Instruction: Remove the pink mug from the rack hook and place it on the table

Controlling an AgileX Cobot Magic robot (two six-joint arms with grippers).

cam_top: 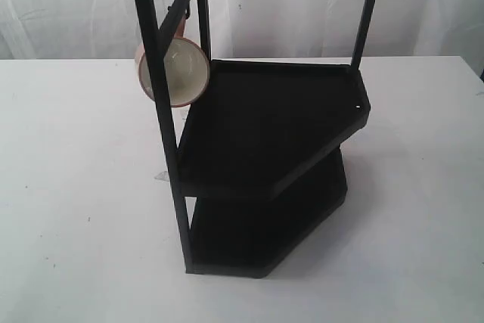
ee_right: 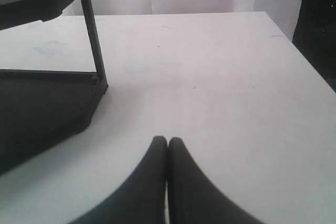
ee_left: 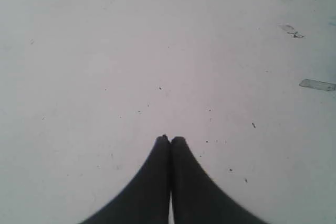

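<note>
The pink mug [cam_top: 180, 70] hangs from the rack hook [cam_top: 185, 11] on the top side bar of the tall black rack [cam_top: 272, 122], its cream inside facing the exterior camera; a front post crosses it. Neither arm shows in the exterior view. My left gripper [ee_left: 170, 139] is shut with nothing in it, over bare white table [ee_left: 157, 51]. My right gripper [ee_right: 168, 140] is shut and empty too, over the table [ee_right: 220, 77] beside the rack's lower tier [ee_right: 42, 103].
The rack has two dark shelves [cam_top: 261, 232] and stands mid-table. White curtain [cam_top: 76, 5] hangs behind. A table edge and dark gap [ee_right: 315, 51] lie on one side in the right wrist view. Small tape scraps [ee_left: 316, 84] stick to the tabletop.
</note>
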